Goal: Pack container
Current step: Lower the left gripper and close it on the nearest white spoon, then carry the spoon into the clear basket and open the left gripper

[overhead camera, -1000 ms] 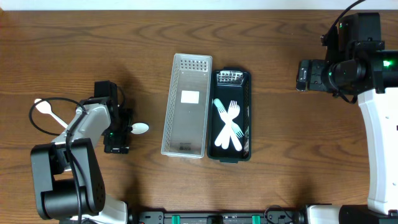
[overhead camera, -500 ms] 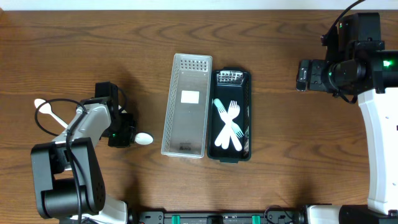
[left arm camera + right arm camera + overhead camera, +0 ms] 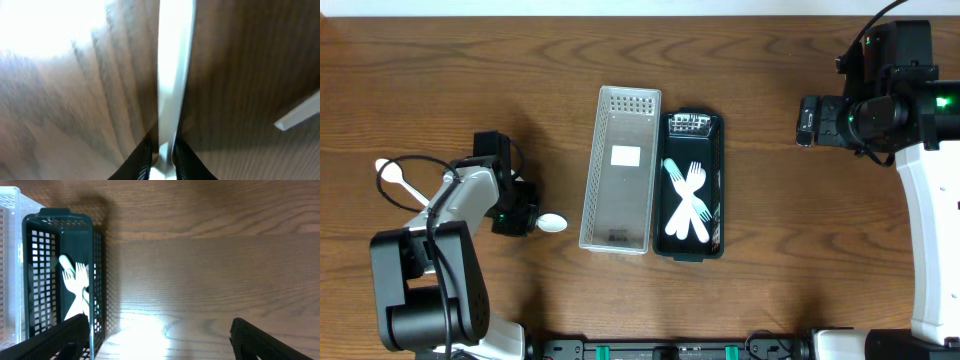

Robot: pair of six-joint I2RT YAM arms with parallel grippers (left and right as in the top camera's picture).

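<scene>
A white plastic spoon (image 3: 552, 224) lies left of the containers, its bowl sticking out past my left gripper (image 3: 527, 220). That gripper is shut on the spoon's handle (image 3: 172, 75), which runs straight up between the two black fingers in the left wrist view. A clear perforated container (image 3: 592, 170) stands mid-table with only a white label on its floor. Beside it a dark basket (image 3: 718, 150) holds white forks (image 3: 688, 200). My right gripper (image 3: 805, 120) hovers open far to the right of the basket (image 3: 95, 270), nothing between its fingers.
A second white spoon (image 3: 392, 175) lies at the far left, beside the left arm's cable. The left arm's base (image 3: 420, 290) fills the lower left corner. A pale edge (image 3: 300, 115) shows at the right of the left wrist view.
My left gripper has closed on the spoon's handle and turned slightly; the spoon's bowl has shifted a little toward the table's front. The right arm has not moved.
</scene>
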